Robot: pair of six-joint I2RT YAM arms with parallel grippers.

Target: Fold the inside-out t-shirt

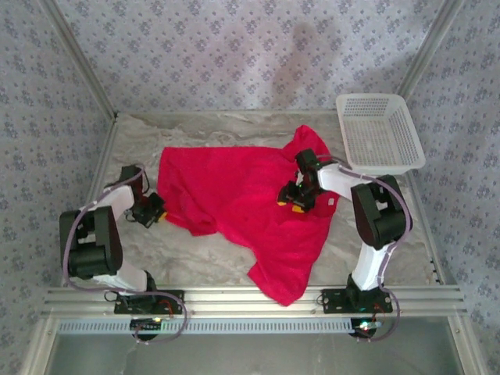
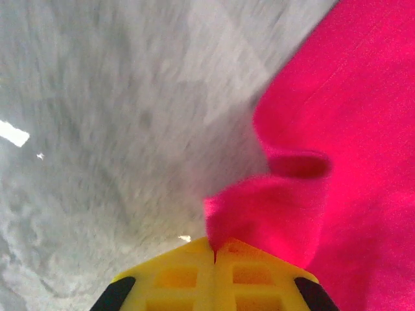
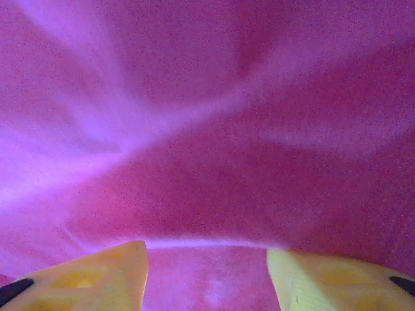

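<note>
The inside-out t-shirt [image 1: 234, 191], bright red, lies crumpled across the middle of the table, with one part trailing toward the near edge. My left gripper [image 1: 155, 212] is at the shirt's left edge. In the left wrist view its yellow jaws [image 2: 214, 249] are shut, pinching a small fold of the red cloth [image 2: 259, 214] at their tips. My right gripper [image 1: 295, 199] is low over the shirt's right part. In the right wrist view its yellow fingers [image 3: 110, 275] stand apart with the cloth [image 3: 207, 162] spread under and between them, and a fold line runs across between the tips.
A white plastic basket [image 1: 379, 133] sits at the back right corner, just beyond the shirt. Patterned walls close in the grey marbled table [image 1: 195, 262] on three sides. A metal rail [image 1: 250, 297] with the arm bases runs along the near edge.
</note>
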